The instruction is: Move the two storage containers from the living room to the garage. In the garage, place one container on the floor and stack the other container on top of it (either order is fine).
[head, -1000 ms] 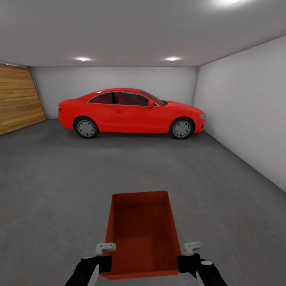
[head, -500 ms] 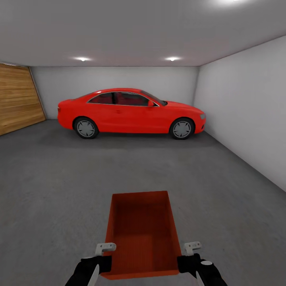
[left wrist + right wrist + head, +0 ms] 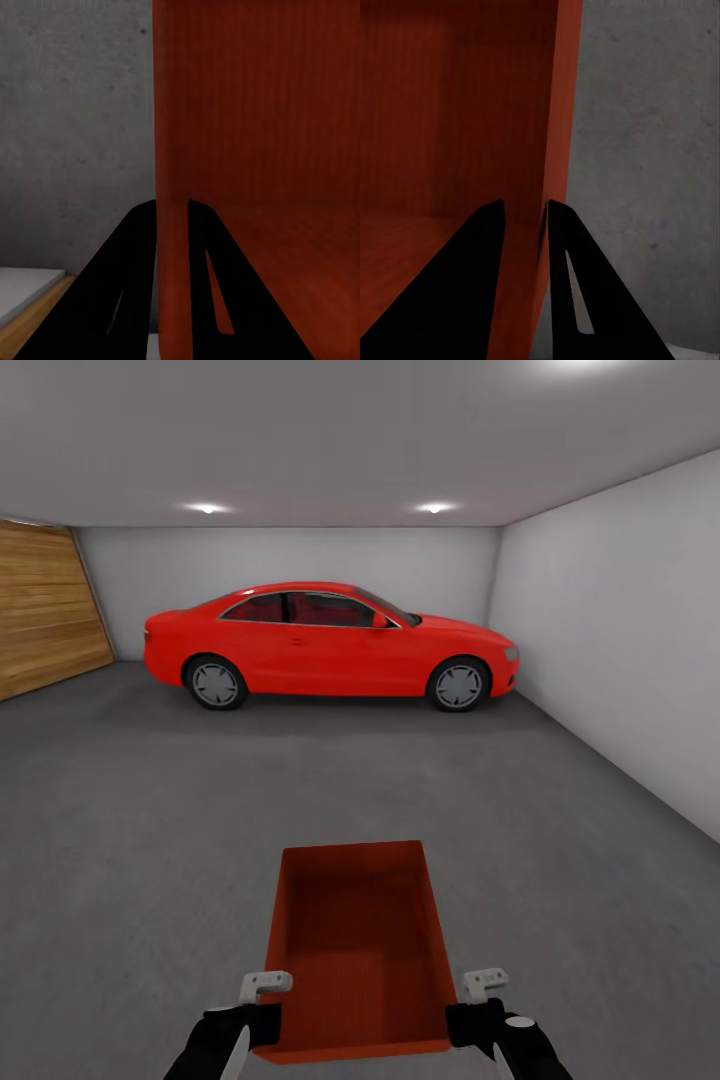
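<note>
One red-orange bin (image 3: 358, 950) hangs between the two grippers, held above the grey floor (image 3: 150, 830) of the garage, its open top up and its long sides running away from the robot toward the red car (image 3: 330, 644). The left gripper (image 3: 262, 1020) pinches the bin's left wall near the corner closest to the robot; in the left wrist view its black fingers (image 3: 124, 292) straddle that thin wall (image 3: 171, 225), one outside and one inside. The right gripper (image 3: 468, 1020) pinches the bin's right wall (image 3: 556, 172) the same way, its fingers (image 3: 562, 285) pressed on either side of it. Beyond the bin, well apart from it, the car stands side-on against the pale back wall (image 3: 300, 555). Left of the car is a wood-plank door (image 3: 45, 610), and right of it a plain grey side wall (image 3: 620, 630).
</note>
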Controlling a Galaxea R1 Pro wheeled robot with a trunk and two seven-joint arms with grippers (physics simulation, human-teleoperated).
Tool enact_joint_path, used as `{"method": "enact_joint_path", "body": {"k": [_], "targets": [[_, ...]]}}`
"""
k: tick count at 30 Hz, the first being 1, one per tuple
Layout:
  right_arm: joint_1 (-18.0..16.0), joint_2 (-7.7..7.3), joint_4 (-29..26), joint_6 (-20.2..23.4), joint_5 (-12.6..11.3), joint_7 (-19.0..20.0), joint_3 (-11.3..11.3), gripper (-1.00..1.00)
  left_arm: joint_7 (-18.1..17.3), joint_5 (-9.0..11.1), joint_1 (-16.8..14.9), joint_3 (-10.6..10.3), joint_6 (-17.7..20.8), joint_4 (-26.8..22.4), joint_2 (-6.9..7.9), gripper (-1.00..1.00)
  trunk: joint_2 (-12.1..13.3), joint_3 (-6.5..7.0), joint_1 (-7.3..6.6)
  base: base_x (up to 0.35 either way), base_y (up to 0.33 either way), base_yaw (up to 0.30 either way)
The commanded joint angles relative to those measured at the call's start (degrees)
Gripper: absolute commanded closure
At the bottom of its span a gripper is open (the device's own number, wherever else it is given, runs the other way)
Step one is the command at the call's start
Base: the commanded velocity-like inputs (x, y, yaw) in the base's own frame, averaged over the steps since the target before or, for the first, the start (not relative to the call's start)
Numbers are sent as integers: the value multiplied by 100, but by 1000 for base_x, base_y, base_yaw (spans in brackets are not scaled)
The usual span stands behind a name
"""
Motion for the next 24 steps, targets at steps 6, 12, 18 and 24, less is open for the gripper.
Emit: {"method": "enact_joint_path", "body": {"k": [6, 12, 18, 24], "targets": [[1, 174, -3, 42, -77, 131, 241, 100, 25, -148, -7, 52, -195, -25, -8, 100, -12, -13, 6, 314, 0, 0], [1, 174, -2, 42, -77, 128, 241, 100, 25, -148, -7, 52, -195, -25, -11, 100, -12, -13, 6, 325, 0, 0], [1, 174, -2, 42, -77, 131, 241, 100, 25, -148, -7, 52, -195, -25, -14, 100, -12, -13, 6, 141, 0, 0], [1, 175, -2, 42, -77, 134, 241, 100, 25, -148, -7, 52, -195, -25, -14, 100, -12, -13, 6, 12, 0, 0]]}}
